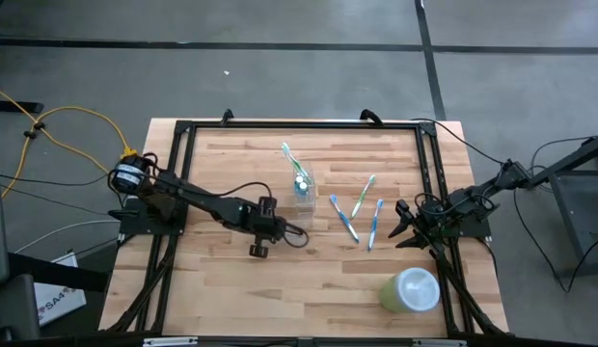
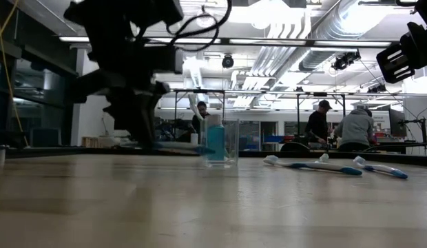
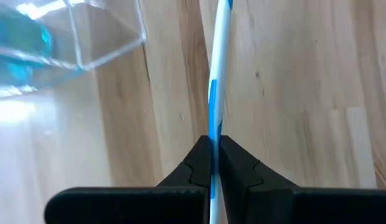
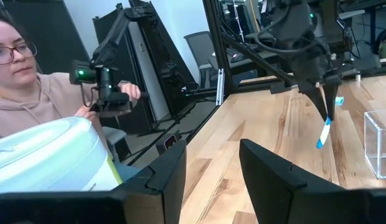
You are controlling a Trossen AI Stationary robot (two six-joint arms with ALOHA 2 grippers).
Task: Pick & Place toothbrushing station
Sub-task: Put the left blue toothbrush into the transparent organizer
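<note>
The clear plastic cup (image 1: 302,185) stands upright on the wooden table, holding something blue and a green toothbrush (image 1: 288,157) that sticks out toward the far edge. To its right, three blue and green toothbrushes (image 1: 344,218) (image 1: 364,196) (image 1: 374,224) lie flat on the table. My left gripper (image 1: 271,228) is just on the near side of the cup, shut on a blue-and-white toothbrush (image 3: 216,74). At the right edge my right gripper (image 1: 403,228) waits open with nothing between its fingers. My left gripper pinches the thin handle of the blue-and-white toothbrush (image 3: 213,144) between its two fingertips. The fingers come steeply from above and the brush runs on past them along their line. In the right wrist view its short end (image 4: 323,132) hangs slanted below the fingers, apparently off the table.
A pale green round container (image 1: 412,289) stands near the table's front right corner, close to my right gripper. A black frame (image 1: 299,124) runs round the table's edges. Beyond the table's near side a person (image 4: 31,93) holds a hand-held device. Bare wood lies along the near side.
</note>
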